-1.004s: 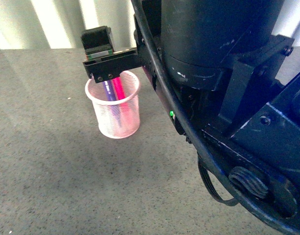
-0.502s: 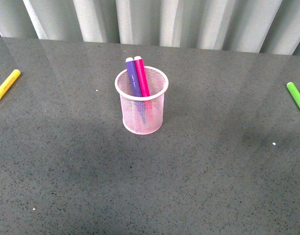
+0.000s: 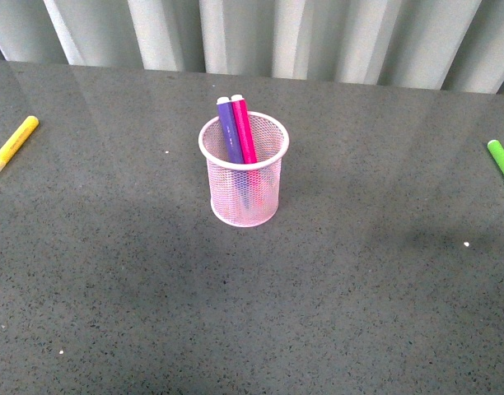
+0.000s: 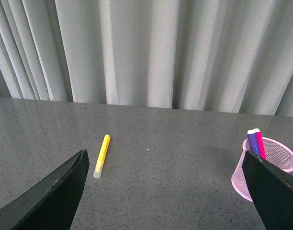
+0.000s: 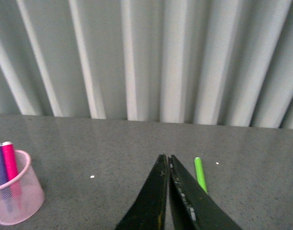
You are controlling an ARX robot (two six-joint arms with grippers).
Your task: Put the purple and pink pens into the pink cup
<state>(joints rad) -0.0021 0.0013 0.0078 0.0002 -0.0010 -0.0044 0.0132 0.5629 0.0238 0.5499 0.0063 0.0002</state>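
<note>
— Near the tabletop's [image 3: 112, 271] middle: pink cup [image 3: 244, 185], upright, with the purple pen [image 3: 229, 130] and pink pen [image 3: 243, 128] both inside, leaning side by side against the far rim, tips sticking out above it.

— Anything else in the cup?

— Nothing else visible through the mesh. Yellow marker [image 3: 13, 146] flat far off to the left, green marker [image 3: 502, 163] far off to the right, both well apart from the cup.

— Arms?

— Absent from the front view. Left gripper [image 4: 165, 191]: fingers [image 4: 50, 191] spread wide, holding nothing. Right gripper [image 5: 168, 165]: fingers [image 5: 153, 201] pressed together, nothing between them.

— Handling, if needed?

— Probably light, stiff plastic barrels, smooth and a bit slippery; best pinched across the exposed upper barrel, just above the rim. Cup likely light too, thin wire mesh, easy to tip or slide if bumped; better taken at the solid rolled rim.

— Task state?

— Looks complete.
</note>
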